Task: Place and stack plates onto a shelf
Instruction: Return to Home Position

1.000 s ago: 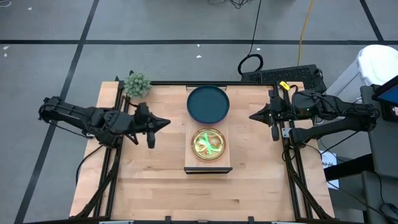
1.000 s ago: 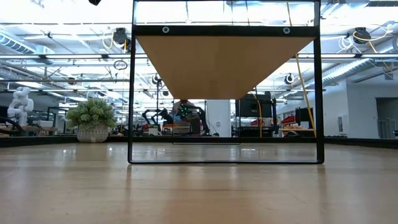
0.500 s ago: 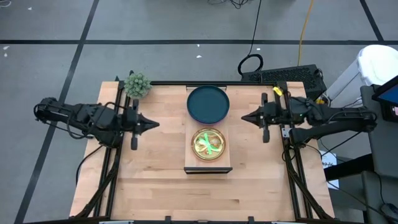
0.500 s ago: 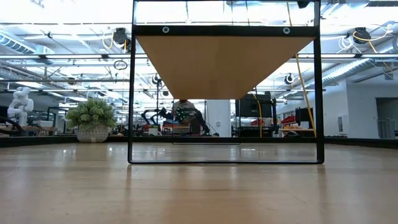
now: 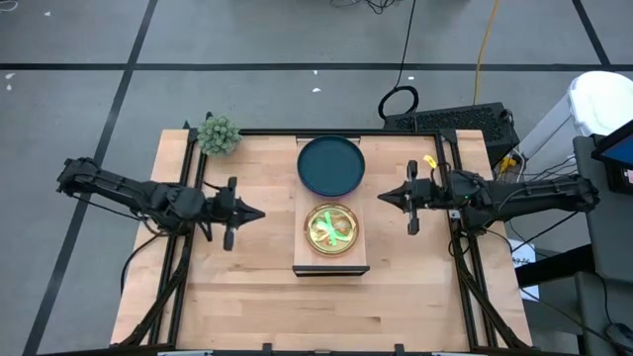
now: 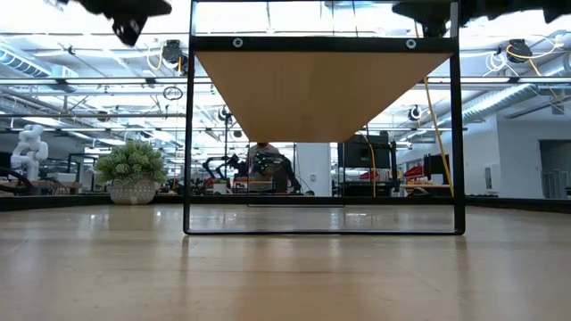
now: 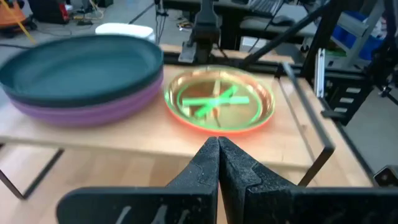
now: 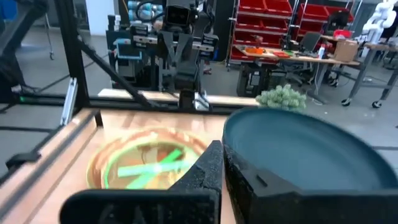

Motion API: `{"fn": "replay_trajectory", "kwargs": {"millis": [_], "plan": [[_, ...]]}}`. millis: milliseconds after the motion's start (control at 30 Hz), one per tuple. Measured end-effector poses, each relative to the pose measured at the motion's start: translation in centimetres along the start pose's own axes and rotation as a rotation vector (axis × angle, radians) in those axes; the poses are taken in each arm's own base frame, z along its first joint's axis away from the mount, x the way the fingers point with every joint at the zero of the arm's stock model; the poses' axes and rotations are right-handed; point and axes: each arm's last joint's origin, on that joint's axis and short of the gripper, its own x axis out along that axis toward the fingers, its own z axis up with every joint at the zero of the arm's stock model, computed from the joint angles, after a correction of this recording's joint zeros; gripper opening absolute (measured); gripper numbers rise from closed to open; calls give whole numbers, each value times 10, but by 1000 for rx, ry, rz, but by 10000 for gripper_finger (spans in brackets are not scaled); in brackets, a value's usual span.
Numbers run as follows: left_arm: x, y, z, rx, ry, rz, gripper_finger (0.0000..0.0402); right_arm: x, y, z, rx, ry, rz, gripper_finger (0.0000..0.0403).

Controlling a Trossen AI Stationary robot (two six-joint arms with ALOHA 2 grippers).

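Note:
The shelf (image 5: 331, 263) stands across the table's middle. On its far end a dark teal plate (image 5: 331, 165) tops a stack with purple beneath (image 7: 93, 107). At its middle sits a small stack of translucent amber and neon green plates (image 5: 332, 228). My left gripper (image 5: 260, 213) hovers shut to the left of the small stack, pointing at it. My right gripper (image 5: 383, 197) hovers shut to the right of the shelf, pointing at it from the other side. In the wrist views the shut fingertips (image 7: 217, 148) (image 8: 221, 155) stand short of the plates.
A small green plant (image 5: 219, 133) stands at the table's far left corner. Black frame rails (image 5: 188, 168) (image 5: 457, 237) run along both sides. The low view looks under the shelf's underside (image 6: 321, 89) between its black legs. Bare tabletop (image 5: 326, 311) lies toward the near edge.
Both grippers have come down and stayed shut, and their arms now show at the top of the low view. My left gripper has shifted a little toward the near edge and rolled. My right gripper has moved slightly toward the shelf and levelled out. The plates have not moved.

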Motion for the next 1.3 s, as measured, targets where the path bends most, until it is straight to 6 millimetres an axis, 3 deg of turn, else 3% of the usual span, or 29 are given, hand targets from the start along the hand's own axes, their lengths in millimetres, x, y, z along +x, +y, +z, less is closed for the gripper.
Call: {"fn": "replay_trajectory", "kwargs": {"millis": [367,600,733,1300], "plan": [[13,3,-51,21,59,-41,3,-4,5,-66,30,-55,29,0],[6,8,-71,3,33,-68,3,-13,6,-106,35,-105,26,0],[-2,11,-75,13,-8,-75,3,-15,6,-100,62,-188,23,0],[-23,22,-114,-20,-173,-135,3,-14,6,-108,65,-109,29,0]]}}
